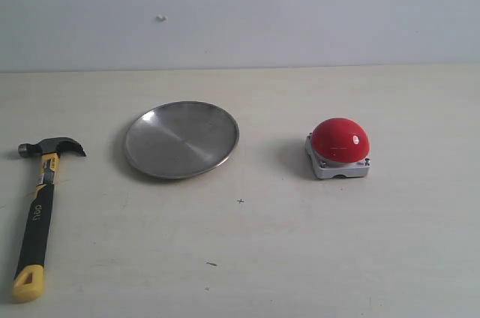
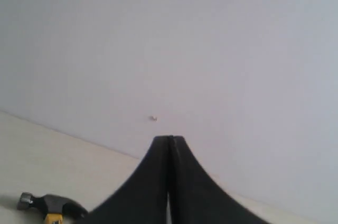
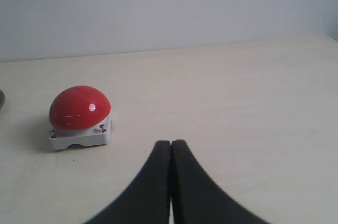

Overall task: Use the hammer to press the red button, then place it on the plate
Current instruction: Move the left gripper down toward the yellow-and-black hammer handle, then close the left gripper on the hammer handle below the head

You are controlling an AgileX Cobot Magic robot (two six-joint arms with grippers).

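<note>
The hammer lies flat at the left of the table, dark head toward the wall, yellow end toward the front edge. Its head shows low in the left wrist view, beside my left gripper, which is shut and empty. The silver plate sits bare in the middle. The red button on its grey base stands to the right; it appears as the red button ahead of my right gripper, which is shut on nothing. Neither gripper shows in the exterior view.
The pale table runs back to a plain grey wall with a small mark. A sliver of the plate's rim shows at the edge of the right wrist view.
</note>
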